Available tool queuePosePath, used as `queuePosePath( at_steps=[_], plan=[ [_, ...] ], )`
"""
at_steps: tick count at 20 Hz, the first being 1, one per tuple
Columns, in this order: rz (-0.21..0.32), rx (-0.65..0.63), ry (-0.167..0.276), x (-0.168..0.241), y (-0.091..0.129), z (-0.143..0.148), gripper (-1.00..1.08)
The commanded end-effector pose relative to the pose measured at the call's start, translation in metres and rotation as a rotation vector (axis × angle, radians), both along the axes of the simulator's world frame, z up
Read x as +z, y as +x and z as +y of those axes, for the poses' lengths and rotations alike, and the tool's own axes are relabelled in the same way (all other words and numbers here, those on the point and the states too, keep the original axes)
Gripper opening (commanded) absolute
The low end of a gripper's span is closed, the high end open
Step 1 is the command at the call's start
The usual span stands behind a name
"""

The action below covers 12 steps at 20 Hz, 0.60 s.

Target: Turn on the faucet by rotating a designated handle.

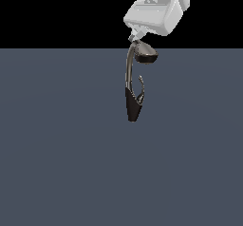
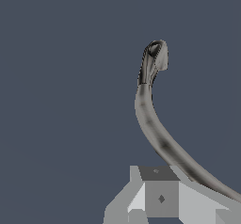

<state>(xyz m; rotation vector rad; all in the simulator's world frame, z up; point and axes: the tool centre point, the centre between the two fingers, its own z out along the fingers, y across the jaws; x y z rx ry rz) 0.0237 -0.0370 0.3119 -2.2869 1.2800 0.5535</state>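
1. Faucet (image 1: 130, 85) is seen standing upright on a plain grey-blue floor (image 1: 57, 163), slightly to the exterior view's right of centre, with a dark tapered base, a tall curved silvery neck and a wide oval head at the top.
2. Handle (image 1: 141, 88), a short thin curved lever with a pointed tip, is seen low on the fixture, on the exterior view's right of the neck and just above the base.
3. Gripper (image 1: 134, 39), at the end of a bulky white wrist, is held directly above the oval head, very near it or touching it; which cannot be told.
4. How far the jaws are opened cannot be told, though the fingers are shown large at the bottom of the wrist view; nothing appears to be held.
5. The step in hand is judged to be the approach: the handle is not yet reached and lies well below the gripper.
6. The next move is judged to call for a descent past the head, on the lever's side, so that the tip can be pushed round.
7. In the wrist view of the fixture only the curving neck is shown clearly, partly cut off by the frame edge; the lever cannot be picked out there.
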Motion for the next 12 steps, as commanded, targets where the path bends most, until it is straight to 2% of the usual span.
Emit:
queuePosePath(
  at_steps=[1,6,12],
  plan=[
    [0.039,-0.061,0.023,-0.021,0.012,-0.006,-1.00],
    [0.117,-0.177,0.065,-0.063,0.032,-0.017,-1.00],
    [0.188,-0.279,0.102,-0.104,0.047,-0.028,-1.00]
  ],
)
